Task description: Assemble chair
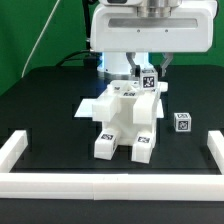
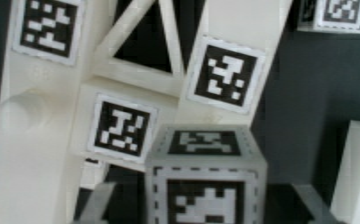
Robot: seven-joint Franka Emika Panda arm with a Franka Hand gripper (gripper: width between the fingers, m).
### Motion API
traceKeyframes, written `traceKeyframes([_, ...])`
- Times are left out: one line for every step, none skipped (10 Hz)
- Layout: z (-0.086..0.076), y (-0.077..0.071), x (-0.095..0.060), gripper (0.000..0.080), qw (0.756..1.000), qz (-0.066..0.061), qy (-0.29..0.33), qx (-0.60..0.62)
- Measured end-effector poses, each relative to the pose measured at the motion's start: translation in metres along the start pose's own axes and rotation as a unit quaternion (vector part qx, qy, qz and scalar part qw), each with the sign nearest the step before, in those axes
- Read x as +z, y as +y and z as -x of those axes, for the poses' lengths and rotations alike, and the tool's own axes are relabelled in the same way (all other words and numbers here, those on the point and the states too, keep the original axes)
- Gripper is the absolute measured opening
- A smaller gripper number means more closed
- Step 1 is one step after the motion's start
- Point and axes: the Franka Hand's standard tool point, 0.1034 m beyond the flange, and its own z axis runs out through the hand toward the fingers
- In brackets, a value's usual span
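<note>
The partly built chair (image 1: 122, 118) of chunky white tagged pieces stands in the middle of the black table. My gripper (image 1: 148, 72) hangs right over its far right part and is shut on a small white tagged block (image 1: 148, 82) that rests against the chair's top. In the wrist view the same block (image 2: 207, 165) sits between my fingers, my gripper (image 2: 205, 208) is closed round it, and the chair's tagged slabs and bars (image 2: 124, 120) lie just behind it.
A loose small white tagged cube (image 1: 182, 121) lies on the table at the exterior view's right of the chair. Long white border rails (image 1: 110, 182) run along the near side and both flanks. A green curtain hangs behind.
</note>
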Motion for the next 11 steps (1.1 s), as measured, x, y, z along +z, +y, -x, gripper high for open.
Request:
traceKeyframes([-0.0002, 0.0002, 0.0018, 0.0284, 1.000, 0.001, 0.000, 0.000])
traceKeyframes([-0.0008, 0.0000, 0.0042, 0.0284, 1.000, 0.003, 0.001, -0.001])
traceKeyframes([-0.0025, 0.0001, 0.0051, 0.0284, 1.000, 0.004, 0.002, -0.001])
traceKeyframes([-0.0042, 0.0003, 0.0051, 0.0284, 1.000, 0.005, 0.003, -0.001])
traceKeyframes([-0.0067, 0.0009, 0.0051, 0.0284, 1.000, 0.006, 0.004, -0.001])
traceKeyframes([-0.0077, 0.0011, 0.0049, 0.0284, 1.000, 0.007, 0.005, -0.001])
traceKeyframes([-0.0078, 0.0011, 0.0049, 0.0284, 1.000, 0.007, 0.006, -0.001])
traceKeyframes([-0.0079, 0.0011, 0.0048, 0.0284, 1.000, 0.007, 0.006, -0.001])
traceKeyframes([-0.0079, 0.0011, 0.0048, 0.0284, 1.000, 0.007, 0.006, -0.001])
traceKeyframes([-0.0078, 0.0011, 0.0049, 0.0393, 1.000, 0.007, 0.005, -0.001])
traceKeyframes([-0.0077, 0.0011, 0.0050, 0.0393, 1.000, 0.007, 0.005, -0.001])
